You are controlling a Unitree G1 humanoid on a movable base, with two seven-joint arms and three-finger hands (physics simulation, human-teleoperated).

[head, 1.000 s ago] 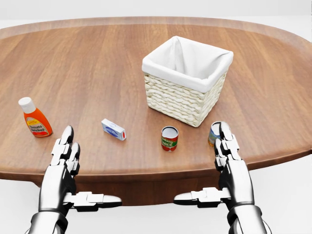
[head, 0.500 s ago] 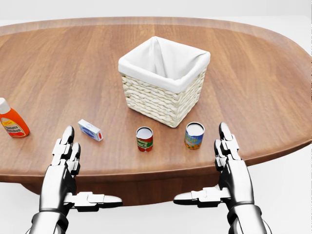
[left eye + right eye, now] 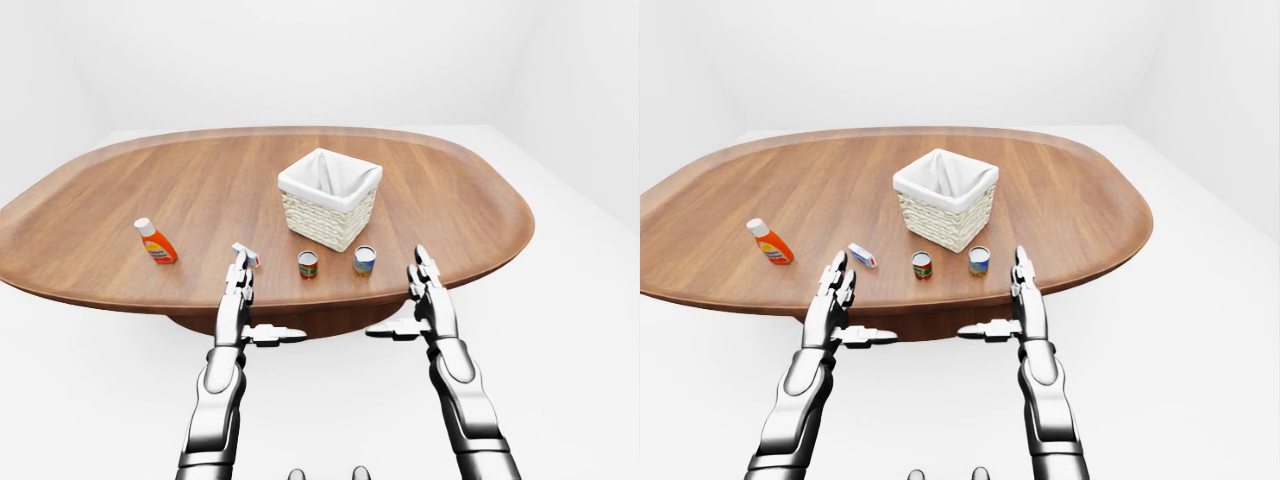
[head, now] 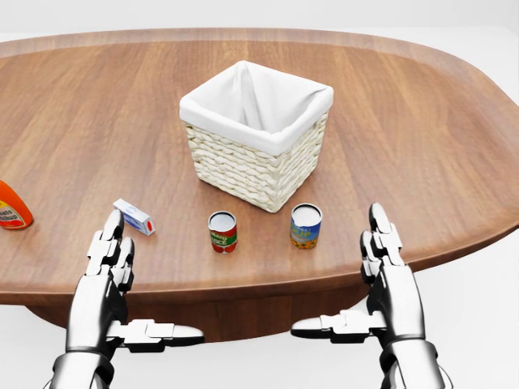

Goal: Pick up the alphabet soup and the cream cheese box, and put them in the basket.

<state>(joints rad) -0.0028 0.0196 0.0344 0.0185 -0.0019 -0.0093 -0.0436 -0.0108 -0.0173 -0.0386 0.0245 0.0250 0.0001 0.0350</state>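
Two cans were counted on one wooden table (image 4: pixel 422 146): a red-labelled can (image 4: pixel 222 232) and a blue-and-yellow-labelled can (image 4: pixel 306 225). One lined wicker basket (image 4: pixel 253 134), one small box (image 4: pixel 134 216) and one orange bottle (image 3: pixel 770 242) were also seen.

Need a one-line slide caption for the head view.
Both open robot hands at the table edge, two cans and basket ahead.

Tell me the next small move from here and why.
Probably move the right hand out to the right, keeping the left still: the right has just begun to shift that way. The right hand is open and empty too, and the basket stands past the cans.
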